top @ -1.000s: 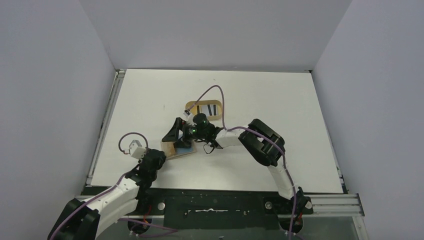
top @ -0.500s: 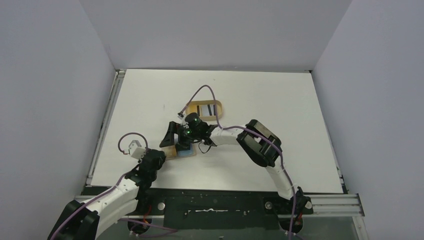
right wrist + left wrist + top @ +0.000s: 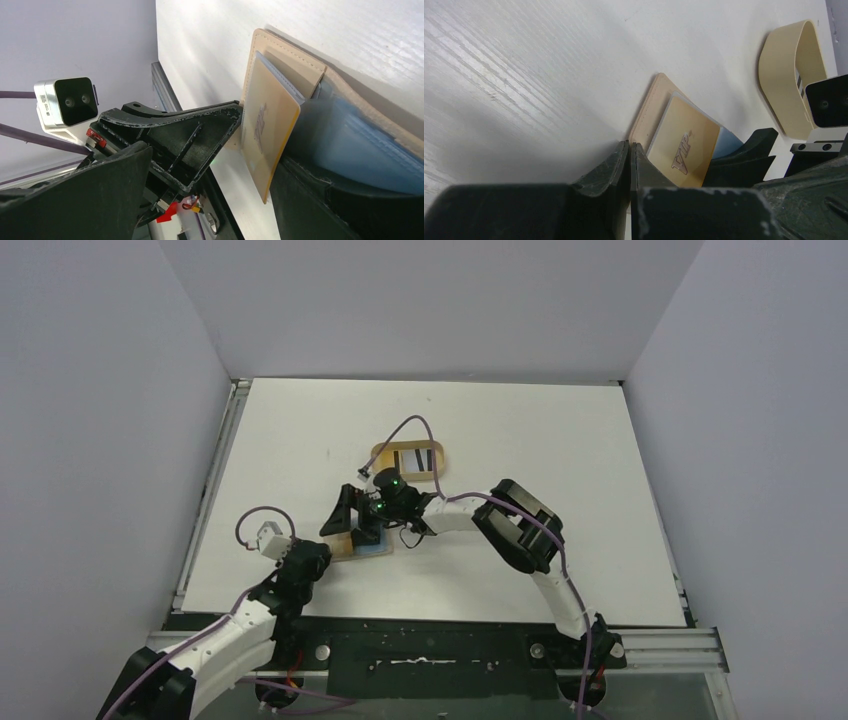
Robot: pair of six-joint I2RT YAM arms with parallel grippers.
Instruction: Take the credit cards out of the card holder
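Protruding from card holder (image 3: 647, 111): credit card (image 3: 684, 145)

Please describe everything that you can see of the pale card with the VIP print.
The pale card is a thin plastic rectangle, yellowish tan, with darker VIP lettering on its face. One end sits in the tan card holder; the other is lifted off the light blue lining, so it lies tilted. A finger of the open right tool lies against its raised edge. The shut left tool reaches the holder's edge beside it.
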